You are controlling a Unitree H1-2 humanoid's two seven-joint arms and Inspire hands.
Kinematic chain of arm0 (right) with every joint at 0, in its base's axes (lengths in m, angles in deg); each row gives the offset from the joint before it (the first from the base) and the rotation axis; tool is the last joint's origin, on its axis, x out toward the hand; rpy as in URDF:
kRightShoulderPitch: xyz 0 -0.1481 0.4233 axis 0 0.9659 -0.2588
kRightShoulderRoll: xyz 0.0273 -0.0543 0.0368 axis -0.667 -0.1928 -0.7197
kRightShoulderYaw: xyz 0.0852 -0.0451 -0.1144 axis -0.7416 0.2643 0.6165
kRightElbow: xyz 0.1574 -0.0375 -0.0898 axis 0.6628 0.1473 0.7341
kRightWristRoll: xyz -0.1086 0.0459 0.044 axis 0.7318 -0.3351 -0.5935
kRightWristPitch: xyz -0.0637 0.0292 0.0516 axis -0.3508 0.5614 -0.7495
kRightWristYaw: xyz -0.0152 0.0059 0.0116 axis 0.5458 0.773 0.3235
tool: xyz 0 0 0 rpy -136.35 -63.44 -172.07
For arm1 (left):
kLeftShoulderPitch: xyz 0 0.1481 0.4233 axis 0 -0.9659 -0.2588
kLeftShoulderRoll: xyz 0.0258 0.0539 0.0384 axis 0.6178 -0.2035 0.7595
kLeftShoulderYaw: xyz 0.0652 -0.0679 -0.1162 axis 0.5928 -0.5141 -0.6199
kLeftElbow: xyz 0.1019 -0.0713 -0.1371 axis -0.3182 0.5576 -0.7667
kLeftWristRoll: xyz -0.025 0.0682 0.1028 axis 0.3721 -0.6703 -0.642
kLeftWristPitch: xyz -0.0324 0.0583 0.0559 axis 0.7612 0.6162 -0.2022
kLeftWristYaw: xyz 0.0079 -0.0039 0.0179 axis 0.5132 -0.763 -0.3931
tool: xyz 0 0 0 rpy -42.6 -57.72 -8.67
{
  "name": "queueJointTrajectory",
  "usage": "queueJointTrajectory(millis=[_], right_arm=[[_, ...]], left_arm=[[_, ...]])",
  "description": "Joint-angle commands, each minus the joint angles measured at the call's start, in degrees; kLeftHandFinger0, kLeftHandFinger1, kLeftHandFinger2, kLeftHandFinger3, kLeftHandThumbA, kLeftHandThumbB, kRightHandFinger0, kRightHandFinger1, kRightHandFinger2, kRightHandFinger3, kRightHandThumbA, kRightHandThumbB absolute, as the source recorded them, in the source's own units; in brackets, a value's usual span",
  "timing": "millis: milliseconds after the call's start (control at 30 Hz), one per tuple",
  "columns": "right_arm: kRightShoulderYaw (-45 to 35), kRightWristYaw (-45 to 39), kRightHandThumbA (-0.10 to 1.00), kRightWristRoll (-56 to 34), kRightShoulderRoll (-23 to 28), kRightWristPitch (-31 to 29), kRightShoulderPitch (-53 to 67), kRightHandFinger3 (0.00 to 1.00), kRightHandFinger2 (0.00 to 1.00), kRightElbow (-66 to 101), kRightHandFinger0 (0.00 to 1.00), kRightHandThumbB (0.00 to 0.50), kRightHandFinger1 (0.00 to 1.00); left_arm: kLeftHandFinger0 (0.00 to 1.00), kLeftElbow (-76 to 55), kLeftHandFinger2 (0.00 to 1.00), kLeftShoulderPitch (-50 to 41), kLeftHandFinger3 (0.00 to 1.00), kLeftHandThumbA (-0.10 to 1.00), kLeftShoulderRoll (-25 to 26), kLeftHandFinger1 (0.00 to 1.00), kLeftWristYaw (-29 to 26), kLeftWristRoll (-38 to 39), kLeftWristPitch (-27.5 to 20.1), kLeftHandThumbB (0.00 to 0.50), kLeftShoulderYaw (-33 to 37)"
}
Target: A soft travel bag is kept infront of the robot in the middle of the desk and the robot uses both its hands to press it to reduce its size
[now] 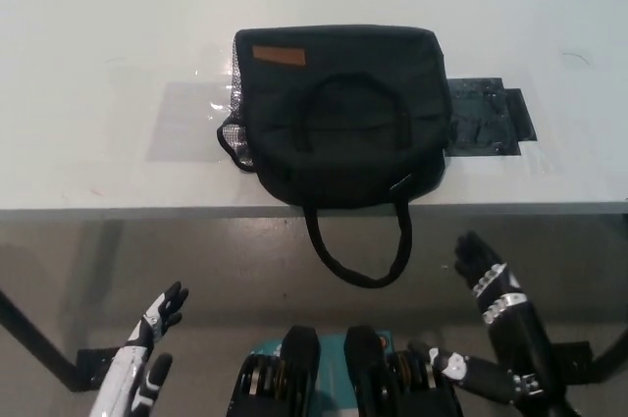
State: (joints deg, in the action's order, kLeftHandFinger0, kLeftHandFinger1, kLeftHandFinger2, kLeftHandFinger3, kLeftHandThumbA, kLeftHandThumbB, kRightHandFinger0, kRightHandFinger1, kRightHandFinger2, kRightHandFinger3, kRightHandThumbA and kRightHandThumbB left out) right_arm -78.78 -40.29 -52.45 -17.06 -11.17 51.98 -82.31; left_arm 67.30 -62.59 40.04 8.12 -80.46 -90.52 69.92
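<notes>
Left hand (pixel 157 324) low at the lower left, below and short of the desk (pixel 98 64) edge, well apart from the travel bag (pixel 339 113); white with dark fingertips, fingers apart, holding nothing. Wrist and forearm cut off by the bottom border. Right hand (pixel 486 275) low at the lower right, likewise short of the desk edge, below the bag's right corner and clear of it; black, fingers spread, holding nothing. Forearm partly lost against the dark floor and cut by the border.

Farther out, hanging off the desk's near edge below the bag: one carry handle (pixel 358 260), a dark loop dangling over the floor. Just above, the bag itself: black, soft, lying flat near the middle of the desk, near side reaching or slightly overhanging the edge. Second handle (pixel 353 103) lying arched on the bag's top face. Orange patch (pixel 278 55) near the bag's far left corner; lettering too small to read. Mesh pocket at the bag's left side, only a sliver showing.

Beside the bag's right side, a dark flat sheet (pixel 486 123), partly tucked under the bag; nature unclear. Left of the bag, a clear glossy film (pixel 186 118) on the desk, hard to make out.
</notes>
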Motion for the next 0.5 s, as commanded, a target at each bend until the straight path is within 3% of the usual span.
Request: queueJointTrajectory(millis=[0,300,367,467], right_arm=[[-0.16,-2.27,1.00,-1.40,-0.65,-6.36,-1.77,1.00,1.00,-4.42,1.00,0.294,1.00],[-1.03,-3.01,1.00,-2.45,-0.96,-6.42,-1.88,1.00,1.00,-9.47,1.00,0.277,1.00],[-1.10,-3.01,1.00,-2.46,-1.19,-6.09,-2.20,1.00,1.00,-9.41,1.00,0.236,1.00],[-1.22,-2.68,1.00,-1.97,-1.47,-6.05,-1.99,1.00,1.00,-9.59,1.00,0.239,1.00]], left_arm=[[1.00,0.94,1.00,0.86,1.00,1.00,0.21,1.00,1.91,2.76,-1.61,0.282,-1.45],[1.00,3.02,1.00,-0.28,1.00,1.00,-0.76,1.00,3.06,3.45,-1.98,0.258,-2.18],[1.00,3.38,1.00,0.16,1.00,1.00,-0.81,1.00,3.23,3.44,-1.97,0.243,-2.26],[1.00,3.49,1.00,0.00,1.00,1.00,-1.03,1.00,3.28,3.04,-1.62,0.238,-2.44]])
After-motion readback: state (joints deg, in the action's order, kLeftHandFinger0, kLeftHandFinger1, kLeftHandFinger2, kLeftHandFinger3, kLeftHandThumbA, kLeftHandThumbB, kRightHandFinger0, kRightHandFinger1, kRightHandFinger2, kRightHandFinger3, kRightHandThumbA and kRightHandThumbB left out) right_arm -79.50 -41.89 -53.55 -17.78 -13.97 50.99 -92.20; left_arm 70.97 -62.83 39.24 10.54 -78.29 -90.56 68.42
